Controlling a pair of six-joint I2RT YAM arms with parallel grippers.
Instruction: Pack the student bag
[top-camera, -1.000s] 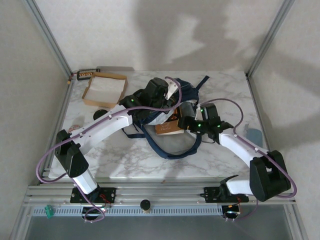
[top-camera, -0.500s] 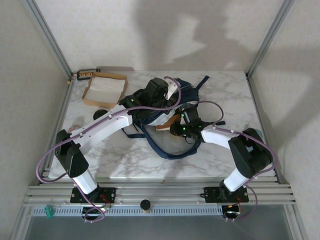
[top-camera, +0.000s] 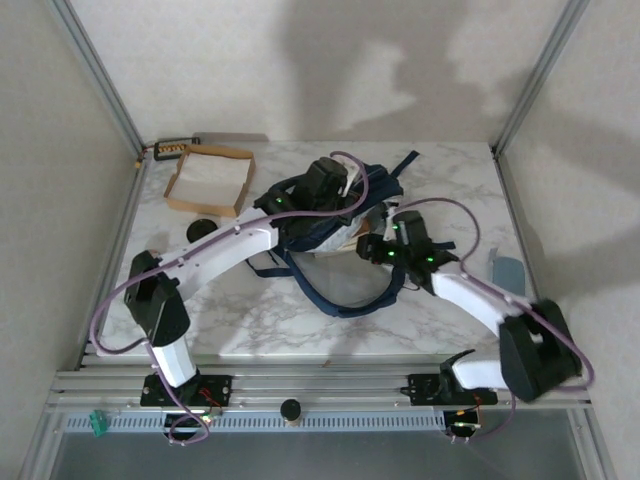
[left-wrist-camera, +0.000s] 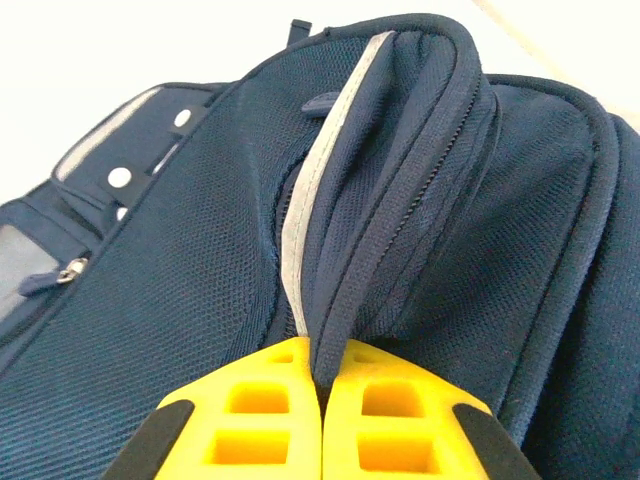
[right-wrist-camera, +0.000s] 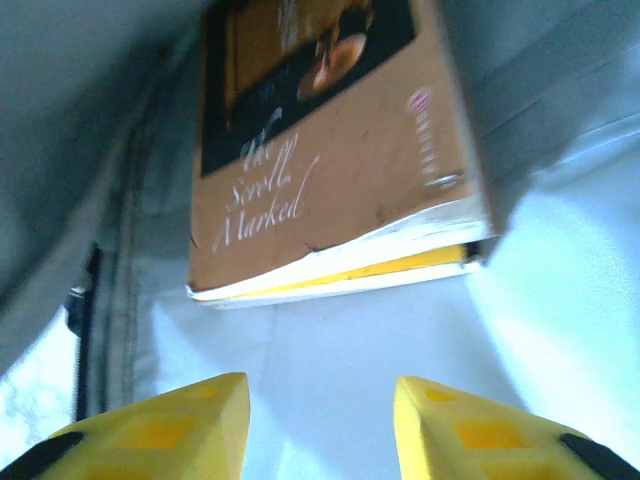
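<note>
Now, top view: the bag (top-camera: 385, 192) lies mid-desk (top-camera: 250, 320), toward the far side, with its straps sticking out to the left and right. A box (top-camera: 208, 180) sits far left, well apart from it. My left arm (top-camera: 225, 245) reaches diagonally onto the bag's top. My right arm (top-camera: 470, 290) comes in from the right, its wrist at the bag's near right edge. Both arms are at the bag.

Left wrist view: the left pincer (left-wrist-camera: 322, 352) is fully closed on a fold of the bag's navy fabric by the zip edge. Pale piping runs up from between the fingers. The fold rises away from the fingers, so I read this as holding the opening up.

Right wrist view: the right pincer (right-wrist-camera: 320, 400) stands partly open with nothing between its fingers. A book (right-wrist-camera: 330, 170) lies straight ahead on pale lining, apart from both fingertips. Its long axis runs roughly away from the pincer, slightly skewed, and a short page edge faces the fingers. Dark fabric overhangs at upper left. I take that for the bag's wall, so the book appears to be inside.

Judgement: the book is in line with the right pincer, so any push deeper would go along its long axis. That arm is the one placed for it, while the left grip holds the mouth open.
</note>
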